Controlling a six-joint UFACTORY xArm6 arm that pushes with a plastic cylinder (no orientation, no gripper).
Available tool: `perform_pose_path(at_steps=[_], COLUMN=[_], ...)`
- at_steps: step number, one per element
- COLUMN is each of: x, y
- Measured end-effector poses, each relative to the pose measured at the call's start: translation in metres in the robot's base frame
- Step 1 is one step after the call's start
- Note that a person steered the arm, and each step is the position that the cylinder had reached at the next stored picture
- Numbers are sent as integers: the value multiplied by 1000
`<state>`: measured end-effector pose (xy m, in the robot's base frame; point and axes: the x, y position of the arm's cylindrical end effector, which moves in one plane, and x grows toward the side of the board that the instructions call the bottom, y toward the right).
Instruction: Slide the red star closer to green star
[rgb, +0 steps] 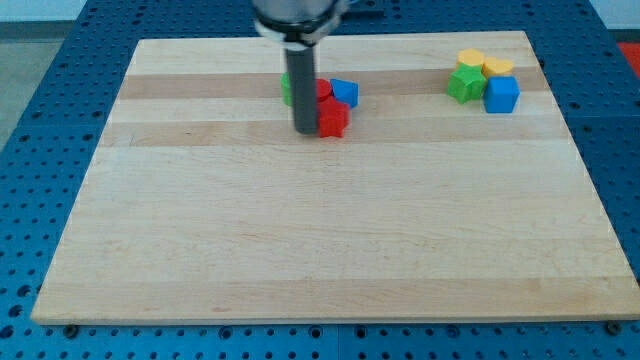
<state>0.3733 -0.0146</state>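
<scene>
My tip (304, 131) is at the lower end of the dark rod, near the view's top centre. It touches the left side of a red block (333, 118). Another red block (323, 90) sits just above that one, partly hidden by the rod; I cannot tell which is the star. A green block (286, 89) peeks out left of the rod, mostly hidden. A blue block (345, 93) sits right of the red ones. The green star (464, 84) lies at the view's top right, far from the tip.
At the top right, a yellow block (472, 60), a second yellow block (497, 67) and a blue cube (501, 95) cluster around the green star. The wooden board (320, 240) lies on a blue perforated table.
</scene>
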Motion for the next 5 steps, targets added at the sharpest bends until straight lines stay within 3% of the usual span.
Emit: perform_pose_path(at_steps=[2,4,5], x=[-55,-65,-57], y=[111,125,98])
